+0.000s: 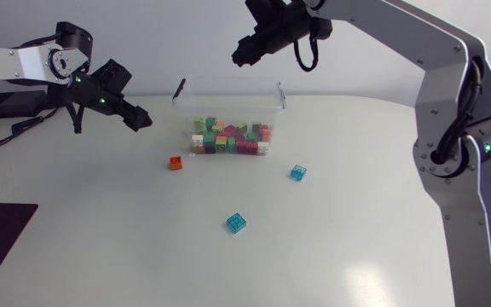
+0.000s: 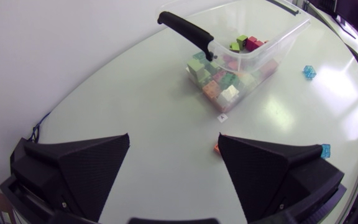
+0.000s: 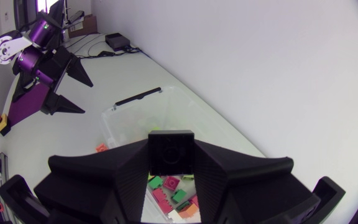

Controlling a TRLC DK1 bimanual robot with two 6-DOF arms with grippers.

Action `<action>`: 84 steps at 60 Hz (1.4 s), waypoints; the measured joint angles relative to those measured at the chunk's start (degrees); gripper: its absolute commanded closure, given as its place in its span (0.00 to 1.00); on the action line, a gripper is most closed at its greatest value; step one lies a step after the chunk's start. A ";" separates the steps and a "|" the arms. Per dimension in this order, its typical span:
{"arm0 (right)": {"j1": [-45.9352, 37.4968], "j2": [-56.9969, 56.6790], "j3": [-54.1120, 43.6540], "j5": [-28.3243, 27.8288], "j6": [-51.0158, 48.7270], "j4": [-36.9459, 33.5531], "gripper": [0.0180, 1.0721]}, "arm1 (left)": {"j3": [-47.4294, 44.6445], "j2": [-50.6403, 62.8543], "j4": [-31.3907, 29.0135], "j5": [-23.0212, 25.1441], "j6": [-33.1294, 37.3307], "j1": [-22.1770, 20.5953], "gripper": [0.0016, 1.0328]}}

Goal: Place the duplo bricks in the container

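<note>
1. Head view: the clear container (image 1: 273, 95) sits toward the far side of the table, already packed with mixed-colour bricks (image 1: 228, 136). Three are left outside it: an orange brick (image 1: 176, 163) just off its near-left corner, a cyan brick (image 1: 297, 172) a bit off its near-right corner, and a second cyan brick (image 1: 236, 223) well out in front of it. The right gripper (image 1: 244, 55) hangs above the container's far rim, and the left gripper (image 1: 139, 118) is off to the container's left (can't make out either claw from up here).

2. Left wrist view: the left gripper (image 2: 173, 168) has its fingers spread wide with nothing between them, only bare table. The container (image 2: 291, 34) is ahead of it, with its black handle (image 2: 185, 28) on the near end. The orange brick (image 2: 216, 148) peeks out beside one finger, on the near side of the container.

3. Right wrist view: the right gripper (image 3: 171, 163) is clamped on a dark brick (image 3: 171, 146), a finger pressing each side, right over the container (image 3: 120, 118). The left gripper (image 3: 82, 96) is on the container's far side, claw apart.
</note>
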 measured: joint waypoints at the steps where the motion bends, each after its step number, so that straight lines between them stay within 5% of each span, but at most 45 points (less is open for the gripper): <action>1: 0.07 0.39 0.44 0.26 0.07 -0.02 0.81 | -0.02 0.00 0.00 0.11 0.00 0.02 0.04; 11: 0.79 4.26 7.76 1.44 0.52 -2.49 0.77 | -0.85 0.00 1.01 0.85 0.15 0.15 0.04; 13: 0.79 5.35 9.88 1.81 0.68 -3.65 0.60 | -1.11 0.00 1.14 0.85 0.15 0.22 0.04; 16: 0.83 7.65 14.64 2.86 1.20 -6.36 0.05 | -1.42 0.00 1.14 1.07 0.15 0.33 0.04; 17: 0.76 8.81 17.16 3.13 1.60 -7.65 0.02 | -1.46 0.00 1.11 1.07 0.15 0.39 0.04; 24: 0.61 14.78 29.92 4.04 2.93 -13.49 0.05 | -1.51 0.00 1.14 1.11 0.15 0.70 0.04; 29: 0.63 12.11 25.24 4.81 3.28 -13.31 0.04 | -1.51 -0.11 1.18 1.29 0.15 0.76 0.04; 56: -5.86 2.80 26.99 1.81 3.50 -35.60 0.05 | 1.25 -0.22 -1.62 0.96 -0.11 -1.90 0.04; 75: -7.82 -3.30 6.10 1.01 3.43 -37.40 0.05 | 2.38 1.05 -2.64 0.59 -0.07 -1.97 0.04; 84: -8.52 -7.67 -7.65 2.89 3.39 -31.30 0.05 | 2.38 1.44 -2.64 0.59 0.33 -1.64 0.04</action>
